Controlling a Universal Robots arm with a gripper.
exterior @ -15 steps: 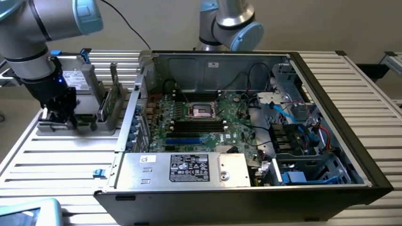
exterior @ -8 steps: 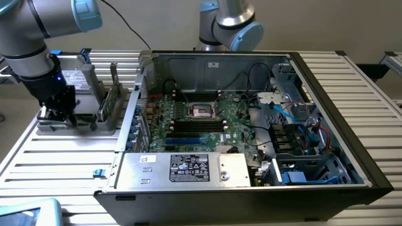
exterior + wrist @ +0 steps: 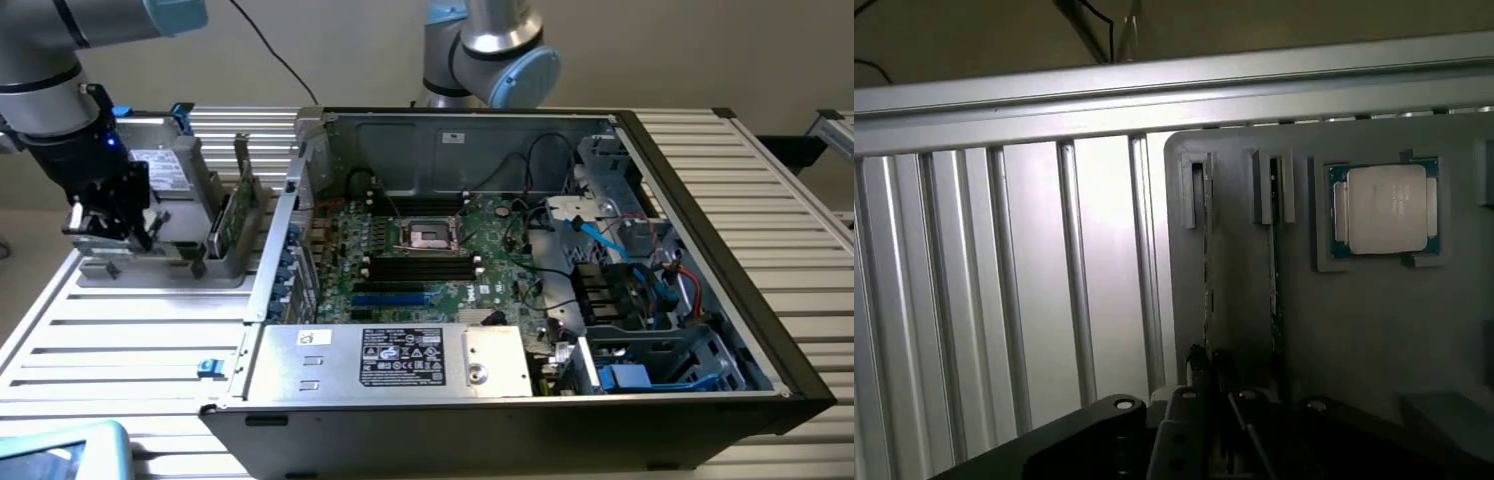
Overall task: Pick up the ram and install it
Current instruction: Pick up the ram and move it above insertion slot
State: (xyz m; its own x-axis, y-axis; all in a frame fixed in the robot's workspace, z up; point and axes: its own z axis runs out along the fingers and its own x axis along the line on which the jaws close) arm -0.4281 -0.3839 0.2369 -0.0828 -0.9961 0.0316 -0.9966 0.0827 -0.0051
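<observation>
In the exterior view the gripper (image 3: 114, 225) hangs low over the grey holder (image 3: 147, 262). The holder sits on the slatted tabletop (image 3: 120, 340), just beside the open computer case (image 3: 694, 230). Inside the case, well apart from the holder, the black memory slots (image 3: 420, 265) look empty. So nothing is installed yet, and I judge the step in hand to be the pick-up.

The wrist view adds the close detail. The ram (image 3: 1206, 290) stands on edge in one of the holder's two guide slots, with a second stick (image 3: 1276, 300) in the slot beside it. The silver processor (image 3: 1384, 208) lies in the holder's pocket beyond that. The fingers (image 3: 1196, 370) are drawn in tight on the ram's near edge, and they look to be gripping it. A stick this thin, seated in guides, calls for a straight pull along them — no tilt.
</observation>
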